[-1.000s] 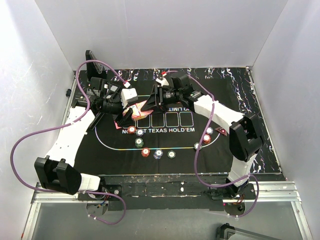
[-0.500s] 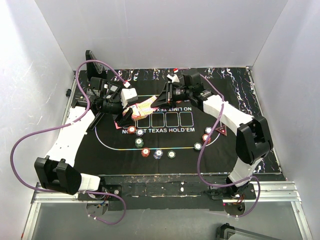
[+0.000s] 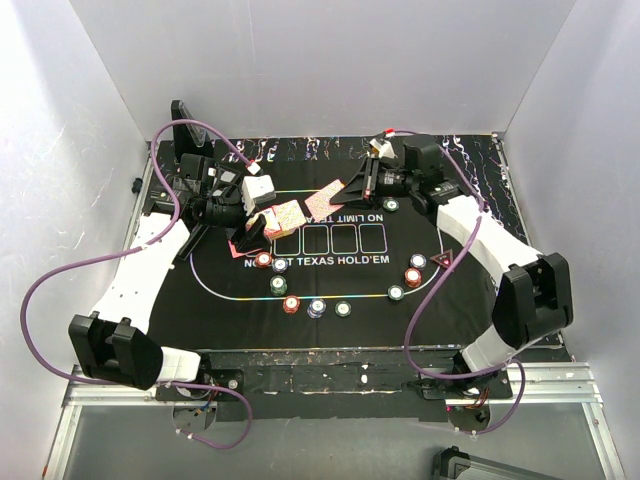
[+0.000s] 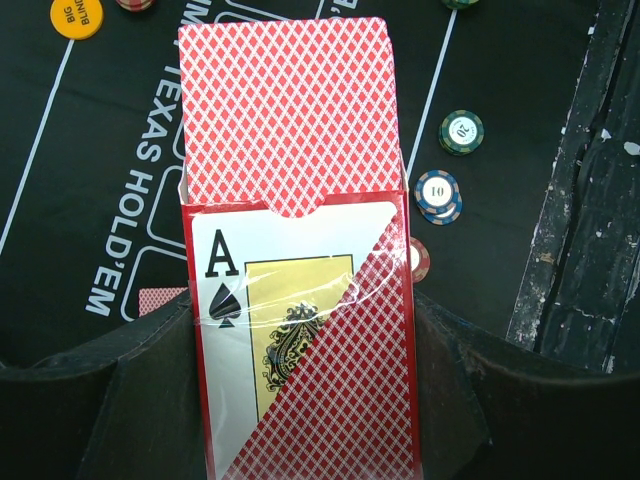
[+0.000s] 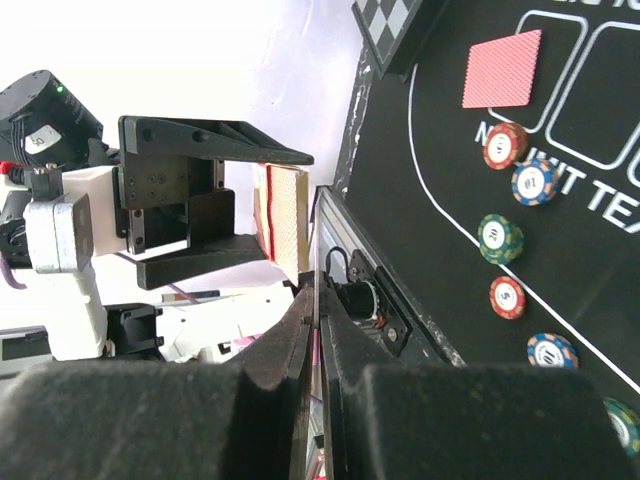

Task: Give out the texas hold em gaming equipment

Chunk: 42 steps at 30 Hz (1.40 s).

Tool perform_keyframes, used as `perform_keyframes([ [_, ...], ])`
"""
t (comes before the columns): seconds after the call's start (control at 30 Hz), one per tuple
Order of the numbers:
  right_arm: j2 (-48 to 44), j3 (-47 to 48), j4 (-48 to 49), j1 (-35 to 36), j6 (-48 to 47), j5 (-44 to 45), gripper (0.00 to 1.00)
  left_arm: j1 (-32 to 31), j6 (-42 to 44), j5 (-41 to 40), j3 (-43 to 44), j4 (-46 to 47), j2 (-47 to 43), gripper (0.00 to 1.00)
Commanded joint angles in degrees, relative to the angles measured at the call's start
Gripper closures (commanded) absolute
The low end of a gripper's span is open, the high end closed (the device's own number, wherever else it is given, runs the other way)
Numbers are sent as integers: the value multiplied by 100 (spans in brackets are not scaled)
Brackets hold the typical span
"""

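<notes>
My left gripper (image 3: 262,226) is shut on an open red card box (image 3: 284,216). In the left wrist view the box (image 4: 300,330) shows an ace of spades face, and the red-backed cards (image 4: 285,110) stick out of its top between my fingers (image 4: 130,400). My right gripper (image 3: 358,184) is shut on one red-backed card (image 3: 326,197), held above the mat to the right of the box. In the right wrist view that card is edge-on between the closed fingertips (image 5: 318,300). One card (image 5: 503,68) lies on the mat.
Red, blue-white and green chips (image 3: 291,303) lie along the black printed mat (image 3: 480,200). A dark-red triangle marker (image 3: 441,261) sits at the right and a lone green chip (image 3: 391,206) near my right arm. A yellow disc (image 4: 77,14) and a checkered board corner (image 5: 388,18) also show.
My right gripper has drawn away from the card box to the right and back, carrying one card. The left arm and the box have stayed put.
</notes>
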Motion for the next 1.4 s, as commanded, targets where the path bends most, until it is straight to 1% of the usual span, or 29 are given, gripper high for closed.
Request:
perform_keyframes([
  [0.0, -486, -319, 29, -321, -212, -168, 88, 19, -25, 267, 132, 160, -237, 100],
  [0.07, -610, -495, -225, -436, -405, -151, 88, 27, -25, 275, 132, 160, -228, 100],
  [0.2, -768, -951, -1139, -498, -1186, 428, 89, 27, -25, 267, 175, 160, -228, 100],
  [0.3, -803, -1522, -1263, -489, -1477, 744, 90, 19, -34, 301, 202, 142, -220, 100],
  [0.4, -690, -1875, -1342, -498, -1645, 1008, 91, 19, -43, 310, 193, 151, -211, 100],
  [0.6, -417, -2227, -1404, -533, -1742, 1395, 93, 36, -25, 293, 220, 107, -228, 100],
  [0.83, -425, -2438, -1966, -621, -2049, 2572, 94, 19, -25, 302, 220, 81, -263, 100],
  [1.0, -461, -2491, -2151, -629, -2111, 3117, 93, 27, -16, 310, 202, 72, -263, 100],
  [1.1, -469, -2482, -2204, -656, -2120, 3303, 86, 19, -16, 310, 202, 72, -263, 100],
  [1.17, -487, -2465, -2213, -656, -2102, 3408, 77, 19, -8, 302, 211, 54, -263, 100],
  [1.27, -513, -2421, -2292, -691, -2094, 3514, 73, 19, 1, 284, 193, 37, -281, 100],
  [1.37, -575, -2368, -2397, -700, -2102, 3584, 58, 27, 10, 284, 193, 37, -299, 100],
])
